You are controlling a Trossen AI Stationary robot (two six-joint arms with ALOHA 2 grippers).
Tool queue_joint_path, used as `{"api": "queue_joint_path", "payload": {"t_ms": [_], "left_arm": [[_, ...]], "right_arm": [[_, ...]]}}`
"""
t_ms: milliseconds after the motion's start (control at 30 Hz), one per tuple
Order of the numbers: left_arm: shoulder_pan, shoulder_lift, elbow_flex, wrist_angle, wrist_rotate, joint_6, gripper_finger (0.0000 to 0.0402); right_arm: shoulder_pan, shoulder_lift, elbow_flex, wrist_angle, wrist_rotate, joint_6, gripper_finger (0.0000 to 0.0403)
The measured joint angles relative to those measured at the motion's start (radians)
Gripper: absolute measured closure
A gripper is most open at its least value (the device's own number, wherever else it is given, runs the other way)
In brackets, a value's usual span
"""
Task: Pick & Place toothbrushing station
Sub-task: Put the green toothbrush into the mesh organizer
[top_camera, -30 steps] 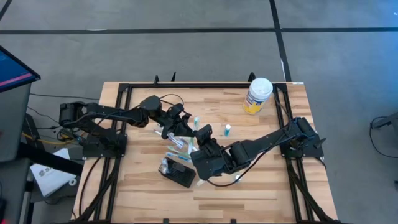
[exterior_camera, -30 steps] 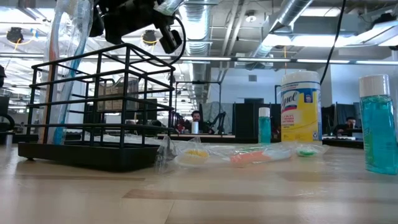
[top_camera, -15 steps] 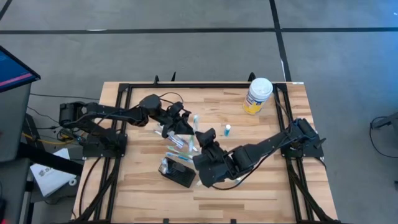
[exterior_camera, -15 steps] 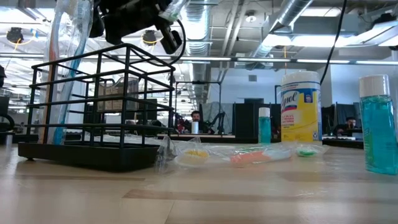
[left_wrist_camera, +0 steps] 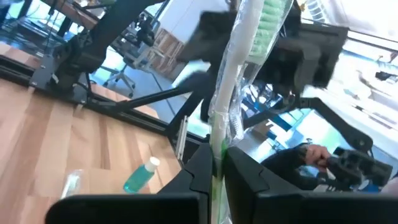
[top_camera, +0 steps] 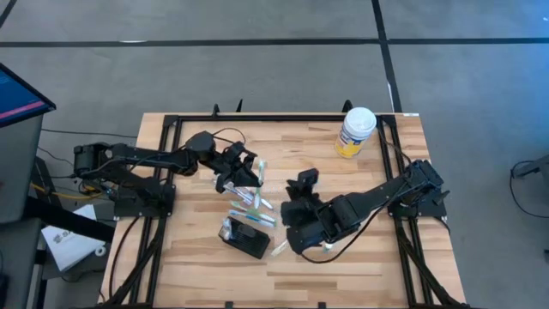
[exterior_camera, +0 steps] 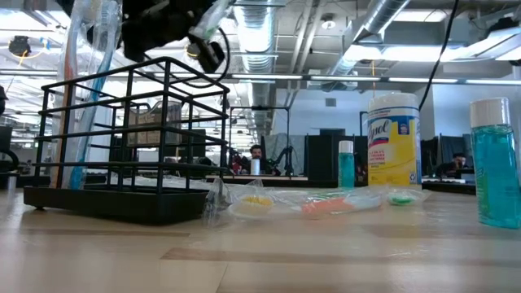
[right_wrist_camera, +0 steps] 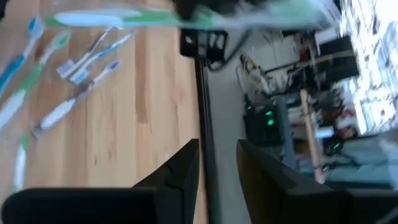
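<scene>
The toothbrushing station (top_camera: 244, 239) is a black wire rack on a black base. It stands flat on the table near the front and holds upright wrapped toothbrushes (exterior_camera: 81, 81) at its left end (exterior_camera: 122, 138). My left gripper (top_camera: 248, 172) is raised beyond the station and is shut on a wrapped green-and-white toothbrush (left_wrist_camera: 239, 68). It also shows at the top of the low view (exterior_camera: 167, 24). My right gripper (top_camera: 294, 204) is open and empty (right_wrist_camera: 217, 168). It hovers to the right of several loose toothbrushes (top_camera: 249, 204) lying on the table. My left gripper pinches the wrapped toothbrush by its handle (left_wrist_camera: 217, 146) between its two fingers. The head with green bristles (left_wrist_camera: 273, 12) sticks out well past the fingertips. The toothbrush is lifted clear of the table.
A white-lidded, yellow-labelled canister (top_camera: 355, 130) stands at the far right corner. Small teal bottles (exterior_camera: 346, 163) (exterior_camera: 492, 163) stand on the table. One more toothbrush (top_camera: 280, 249) lies near the front, beside the station. A black frame rail (top_camera: 283, 118) runs around the table.
My right gripper has drawn back from the loose toothbrushes toward the table's right and has turned. My left gripper has shifted a little toward the table's left, still holding the wrapped toothbrush clear of the table.
</scene>
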Motion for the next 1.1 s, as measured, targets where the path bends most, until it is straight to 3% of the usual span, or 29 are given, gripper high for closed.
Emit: {"api": "queue_joint_path", "payload": {"t_ms": [500,667,900,1100], "left_arm": [[-0.02,-0.302,-0.225,0.003,-0.036,0.119,0.039],[-0.028,-0.338,-0.274,0.002,-0.045,0.158,0.039],[-0.029,-0.345,-0.303,0.0,-0.061,0.168,0.0389],[-0.053,-0.345,-0.303,0.002,-0.061,0.191,0.0389]], "right_arm": [[-0.029,-0.021,0.0,-0.379,0.085,0.555,0.0305],[-0.049,-0.021,-0.035,-0.38,0.089,0.592,0.0305],[-0.075,-0.12,-0.2,-0.379,0.082,0.731,0.0319],[-0.067,-0.318,-0.447,-0.242,0.083,0.814,0.035]]}}
